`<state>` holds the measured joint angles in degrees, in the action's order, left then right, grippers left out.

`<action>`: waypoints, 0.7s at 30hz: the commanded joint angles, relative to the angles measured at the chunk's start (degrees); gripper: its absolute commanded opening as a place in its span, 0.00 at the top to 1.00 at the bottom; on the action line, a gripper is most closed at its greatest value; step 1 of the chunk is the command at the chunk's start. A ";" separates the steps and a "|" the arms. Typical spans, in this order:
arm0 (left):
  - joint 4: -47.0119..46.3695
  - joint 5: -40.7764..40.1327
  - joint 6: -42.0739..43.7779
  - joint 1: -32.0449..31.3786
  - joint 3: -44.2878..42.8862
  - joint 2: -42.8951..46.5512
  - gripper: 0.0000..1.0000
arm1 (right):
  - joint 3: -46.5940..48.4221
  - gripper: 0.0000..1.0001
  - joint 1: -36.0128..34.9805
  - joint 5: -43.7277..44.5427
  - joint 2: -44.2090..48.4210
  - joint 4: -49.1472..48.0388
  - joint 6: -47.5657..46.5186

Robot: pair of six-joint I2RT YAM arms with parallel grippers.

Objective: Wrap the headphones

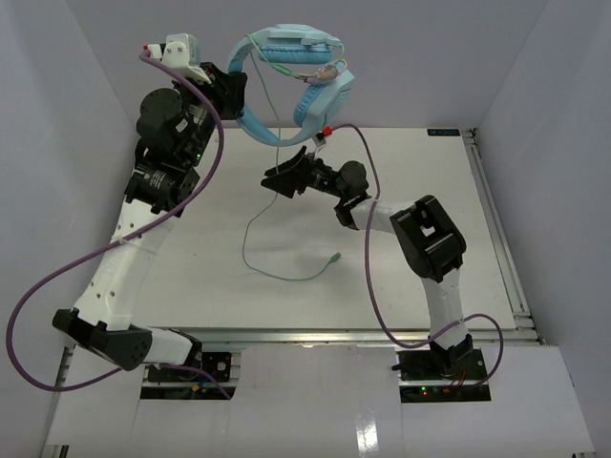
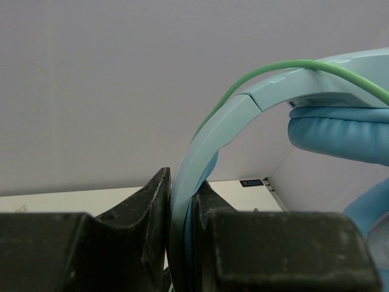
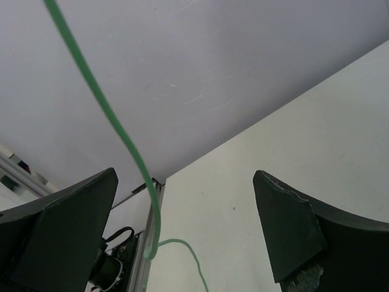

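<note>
Headphones: we are seeing them [image 1: 320, 93] lifted off the table [image 1: 430, 200], up at the far side, left of centre.
Left gripper: we are finding it [image 1: 239, 95] clamped on the headband [image 1: 250, 119]. In the wrist view the jaws [image 2: 182, 194] are pinching the pale blue band [image 2: 225, 121] from both sides.
Ear cup: the blue pad [image 2: 340, 131] is showing at the right of the left wrist view, under the band.
Cable: the thin green line [image 1: 250, 229] is hanging from the headphones down to the table, where it is looping near-right and ending in a plug [image 1: 334, 256]. A stretch [image 2: 273, 66] is lying over the top of the band.
Right gripper: we are noting it [image 1: 286, 172] below the headphones, jaws spread wide and holding nothing.
Cable at right gripper: the green line [image 3: 115, 121] is passing between the open fingers [image 3: 185, 201], nearer one finger than the other; we are seeing no contact with either.
</note>
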<state>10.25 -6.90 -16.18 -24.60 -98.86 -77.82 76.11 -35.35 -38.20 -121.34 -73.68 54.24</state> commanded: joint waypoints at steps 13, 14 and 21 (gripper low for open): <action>-3.75 -0.48 -1.66 -0.10 -0.28 2.55 1.00 | -6.62 0.43 -9.91 -8.42 -0.73 -34.51 10.99; -3.78 -0.48 -1.69 -0.10 -0.25 2.62 1.00 | -7.81 0.44 -10.86 -9.10 0.10 -34.51 10.15; -3.48 -1.90 0.19 -0.10 -0.11 2.58 1.00 | -17.46 0.58 -17.42 -11.56 9.16 -34.33 2.07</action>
<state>10.33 -7.06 -15.69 -24.60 -98.61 -77.82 62.48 -49.39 -47.41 -121.71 -73.57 62.67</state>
